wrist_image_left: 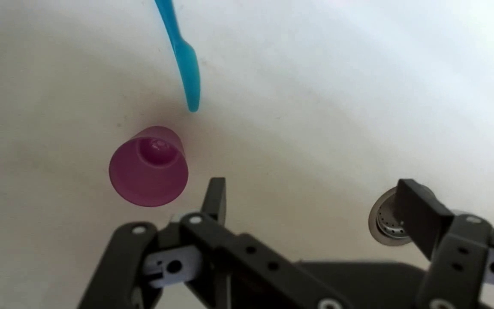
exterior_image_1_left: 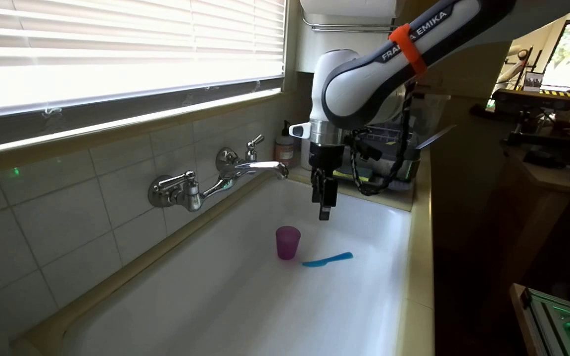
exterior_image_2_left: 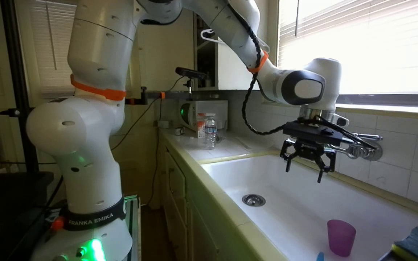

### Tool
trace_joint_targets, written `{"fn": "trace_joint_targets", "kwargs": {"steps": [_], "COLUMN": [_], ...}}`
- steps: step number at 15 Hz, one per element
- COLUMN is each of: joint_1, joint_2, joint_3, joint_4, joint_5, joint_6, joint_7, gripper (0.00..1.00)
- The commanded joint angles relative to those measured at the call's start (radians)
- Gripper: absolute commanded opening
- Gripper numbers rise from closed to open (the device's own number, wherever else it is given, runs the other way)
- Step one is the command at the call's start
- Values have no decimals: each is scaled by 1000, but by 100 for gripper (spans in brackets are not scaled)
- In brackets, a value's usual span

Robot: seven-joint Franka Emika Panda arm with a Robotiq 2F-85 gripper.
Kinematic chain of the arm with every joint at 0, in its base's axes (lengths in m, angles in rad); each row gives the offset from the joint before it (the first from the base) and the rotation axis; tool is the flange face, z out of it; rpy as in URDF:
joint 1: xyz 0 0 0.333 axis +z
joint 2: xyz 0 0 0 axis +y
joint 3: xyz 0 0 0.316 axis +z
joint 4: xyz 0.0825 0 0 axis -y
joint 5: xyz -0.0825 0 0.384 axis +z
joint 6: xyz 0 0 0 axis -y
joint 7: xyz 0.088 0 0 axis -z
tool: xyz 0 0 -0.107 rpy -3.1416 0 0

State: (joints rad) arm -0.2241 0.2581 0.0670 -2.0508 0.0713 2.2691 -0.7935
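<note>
My gripper (exterior_image_1_left: 324,215) hangs pointing down over the white sink (exterior_image_1_left: 245,316). Its two fingers are wide apart with nothing between them, as the wrist view (wrist_image_left: 311,179) and an exterior view (exterior_image_2_left: 303,176) show. A purple cup (exterior_image_1_left: 288,243) stands upright on the sink floor, below the gripper. In the wrist view the cup (wrist_image_left: 148,189) is left of the left finger, apart from it. A blue plastic knife (exterior_image_1_left: 327,260) lies flat beside the cup; in the wrist view the knife (wrist_image_left: 189,71) points its blade tip toward the cup. Only its end (exterior_image_2_left: 320,257) shows in an exterior view.
A metal drain (wrist_image_left: 384,223) shows behind the right finger. A chrome wall faucet (exterior_image_1_left: 260,166) reaches over the sink near the gripper. A soap bottle (exterior_image_1_left: 284,151) and a dish rack stand at the sink's end. A water bottle (exterior_image_2_left: 210,133) and microwave (exterior_image_2_left: 216,108) are on the counter.
</note>
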Motion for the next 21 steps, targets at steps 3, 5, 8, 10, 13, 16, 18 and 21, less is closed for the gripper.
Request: {"fn": "trace_joint_targets", "kwargs": {"steps": [3, 5, 8, 10, 13, 16, 18, 21], "joint_1": [67, 83, 91, 94, 99, 105, 113, 124], "joint_2": [-133, -170, -138, -150, -138, -141, -142, -148], "joint_3": [-30, -33, -41, -43, -44, -43, -45, -46], "joint_4": [-82, -104, -64, -75, -50, -32, -23, -6], "joint_5": [22, 7, 8, 7, 60, 120, 115, 102], "joint_6": [-14, -4, -2, -2, -15, -28, -23, -20], "joint_7": [147, 179, 158, 162, 193, 231, 289, 383], "gripper": [100, 100, 100, 100, 100, 100, 100, 100]}}
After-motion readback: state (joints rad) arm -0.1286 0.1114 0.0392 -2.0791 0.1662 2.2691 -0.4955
